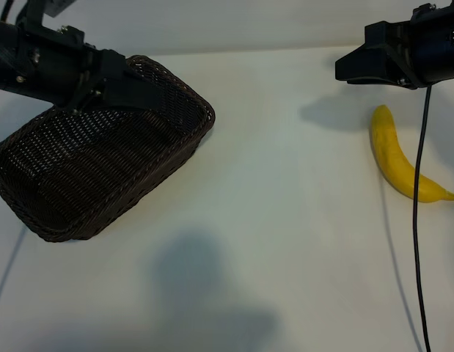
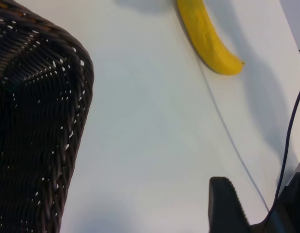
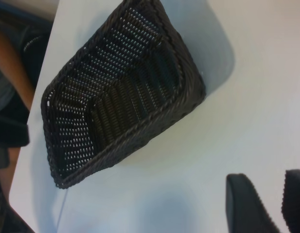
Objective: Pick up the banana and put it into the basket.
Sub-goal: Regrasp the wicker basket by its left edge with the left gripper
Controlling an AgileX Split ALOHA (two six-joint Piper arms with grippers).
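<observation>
Yellow and unpeeled, the banana point(image 1: 397, 157) lies flat on the white table point(image 1: 285, 220) at the right of the scene. We see a single smooth curve of fruit, one end pointing toward the far side and the other tapering to a point near the right edge. A thin black cable point(image 1: 417, 220) hangs across it in the exterior view, running down toward the near edge.

Just beyond the banana's far end hangs the right gripper point(image 3: 271, 204), above the table and not touching the fruit. We see its two dark ridged fingers point(image 3: 246, 204) standing partly apart with only bare table between them; it holds nothing.

Well apart, at the left of the scene, sits the basket point(image 1: 102, 169), dark brown woven wicker, rectangular with rounded corners and low sloping sides. We find its inside empty, only the weave of the floor showing.

Over the basket's far rim reaches the left gripper point(image 1: 102, 84). We can make out two dark fingertips point(image 2: 225, 206) in its own wrist view; its jaws stand partly open and grip nothing.
</observation>
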